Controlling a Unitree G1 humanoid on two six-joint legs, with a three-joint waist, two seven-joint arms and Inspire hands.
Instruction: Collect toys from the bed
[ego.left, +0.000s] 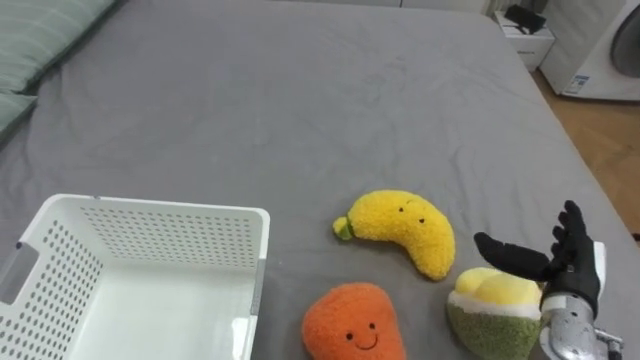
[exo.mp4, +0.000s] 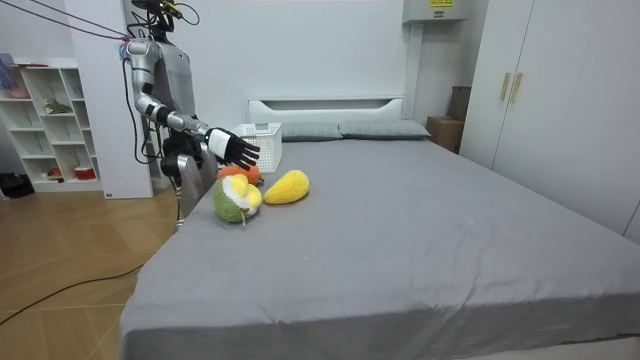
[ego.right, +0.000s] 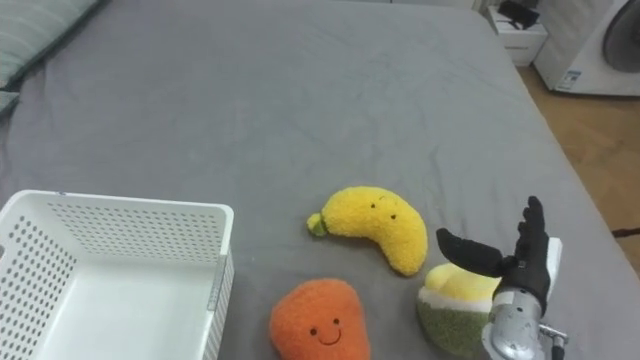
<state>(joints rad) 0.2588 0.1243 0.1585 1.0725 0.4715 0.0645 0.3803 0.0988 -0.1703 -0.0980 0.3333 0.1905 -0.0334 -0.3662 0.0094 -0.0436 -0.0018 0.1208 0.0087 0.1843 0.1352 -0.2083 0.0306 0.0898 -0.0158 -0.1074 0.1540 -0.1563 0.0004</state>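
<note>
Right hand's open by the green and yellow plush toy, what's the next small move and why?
Probably lower the right hand and close it round the green and yellow plush toy: the hand is open right beside it, holding nothing, and the white perforated plastic basket shows no toys inside.

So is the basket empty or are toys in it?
Empty, as far as visible: the basket floor is bare, and the banana, carrot and green toy lie on the bed beside it.

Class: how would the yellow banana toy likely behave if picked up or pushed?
The banana looks fuzzy plush: probably light and squashy, unlikely slippery. Curved and lying flat on the bed, it would likely pivot rather than roll.
</note>
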